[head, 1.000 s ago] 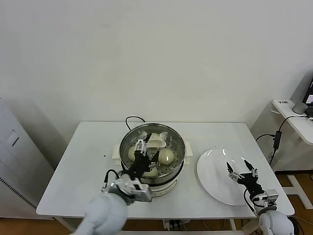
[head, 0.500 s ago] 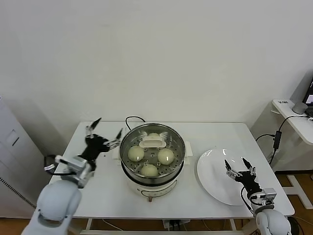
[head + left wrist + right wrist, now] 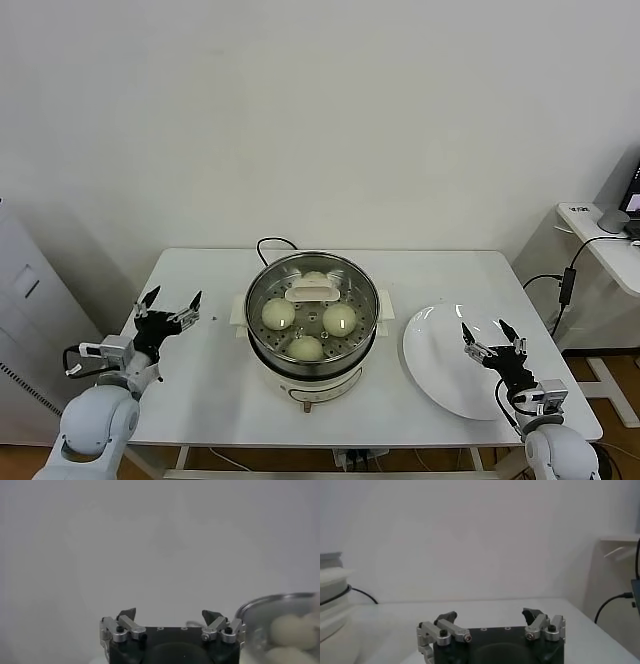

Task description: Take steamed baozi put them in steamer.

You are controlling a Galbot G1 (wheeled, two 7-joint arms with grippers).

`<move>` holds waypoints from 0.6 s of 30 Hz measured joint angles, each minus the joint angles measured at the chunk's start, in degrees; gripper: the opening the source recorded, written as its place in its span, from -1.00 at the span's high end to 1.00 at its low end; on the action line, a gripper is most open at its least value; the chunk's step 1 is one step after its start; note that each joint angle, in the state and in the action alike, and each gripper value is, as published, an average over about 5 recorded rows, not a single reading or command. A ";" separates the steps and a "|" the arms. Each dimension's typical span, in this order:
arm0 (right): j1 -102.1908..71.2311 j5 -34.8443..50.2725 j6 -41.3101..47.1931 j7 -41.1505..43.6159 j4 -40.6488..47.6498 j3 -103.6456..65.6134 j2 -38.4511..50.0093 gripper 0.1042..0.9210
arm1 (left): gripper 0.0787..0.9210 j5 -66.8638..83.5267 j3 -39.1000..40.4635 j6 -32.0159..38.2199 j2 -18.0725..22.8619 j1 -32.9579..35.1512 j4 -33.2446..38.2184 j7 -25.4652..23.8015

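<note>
My jaws stand wide and hold nothing on both sides: my left gripper (image 3: 168, 306) hangs over the bench's (image 3: 200, 385) left edge, my right gripper (image 3: 490, 340) above the white plate (image 3: 440, 372). All 4 steamed baozi (image 3: 278, 313) sit inside the steamer (image 3: 312, 318), mid-bench.

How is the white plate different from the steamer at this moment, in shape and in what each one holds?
The plate is flat and white, and nothing lies on it; the steamer is a deep shiny steel pot that holds four baozi. The right gripper hovers open above the plate; the left gripper is open well apart from the steamer. Both are round and stand on the white table.
</note>
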State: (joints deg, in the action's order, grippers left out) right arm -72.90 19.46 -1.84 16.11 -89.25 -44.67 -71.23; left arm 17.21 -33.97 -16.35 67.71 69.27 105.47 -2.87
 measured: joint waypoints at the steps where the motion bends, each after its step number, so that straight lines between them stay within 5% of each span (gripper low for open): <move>1: -0.07 -0.11 0.24 -0.31 -0.27 0.06 0.00 -0.76 | -0.77 0.33 -0.05 0.12 0.06 -0.04 -0.80 0.09; 18: -1.09 -1.18 2.69 -3.36 -2.54 0.42 -0.12 -0.76 | -0.77 1.87 -0.38 1.75 1.28 -0.38 -9.50 0.73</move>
State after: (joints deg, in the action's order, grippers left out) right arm -73.99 18.28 0.85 12.75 -91.79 -44.25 -71.35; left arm 19.07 -34.35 -14.60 69.00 68.89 95.97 -2.15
